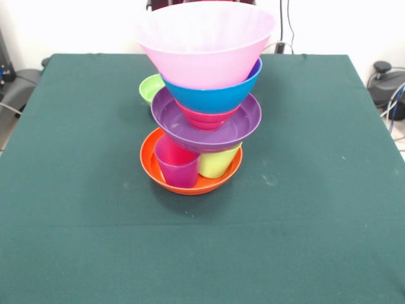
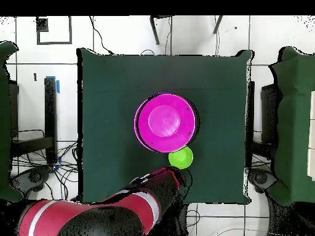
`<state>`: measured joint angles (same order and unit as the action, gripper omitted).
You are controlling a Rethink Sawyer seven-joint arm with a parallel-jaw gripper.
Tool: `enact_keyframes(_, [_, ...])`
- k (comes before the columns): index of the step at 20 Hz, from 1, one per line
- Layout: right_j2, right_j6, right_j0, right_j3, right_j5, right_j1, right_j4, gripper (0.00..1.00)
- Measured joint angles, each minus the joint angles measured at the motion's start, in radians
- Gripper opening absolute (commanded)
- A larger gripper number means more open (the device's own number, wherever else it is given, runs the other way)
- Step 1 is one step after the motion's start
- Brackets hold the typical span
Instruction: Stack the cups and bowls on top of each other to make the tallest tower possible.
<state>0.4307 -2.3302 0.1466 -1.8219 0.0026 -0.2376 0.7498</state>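
The tower stands mid-table. Its base is an orange bowl (image 1: 152,170) holding an upright magenta cup (image 1: 177,166) and a lime green cup (image 1: 218,163). On the cups rests a purple bowl (image 1: 243,121), then a small red bowl (image 1: 205,119), a blue bowl (image 1: 215,98) and a big pink bowl (image 1: 205,44) on top. From overhead only the pink bowl (image 2: 166,121) shows. A small green bowl (image 1: 150,88) sits on the table beside the tower. My arm (image 2: 92,215) reaches in, and its gripper end (image 2: 175,178) hangs just short of the green bowl (image 2: 181,158).
A dark green cloth covers the table (image 1: 76,209). Chairs (image 2: 289,123) and cables (image 2: 37,153) ring it on the tiled floor. Black equipment (image 1: 386,82) sits off the table's far right corner in the front view.
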Motion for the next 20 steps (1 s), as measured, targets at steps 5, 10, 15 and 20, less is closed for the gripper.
enact_keyframes(5, [-0.030,0.000,-0.050,-0.004,0.019,-0.040,-0.011,0.00])
enact_keyframes(10, [-0.078,0.000,-0.127,-0.019,0.090,-0.118,-0.042,0.00])
enact_keyframes(15, [-0.104,0.000,-0.167,-0.036,0.143,-0.175,-0.047,0.00])
enact_keyframes(20, [-0.131,0.000,-0.198,-0.054,0.158,-0.221,-0.047,0.00])
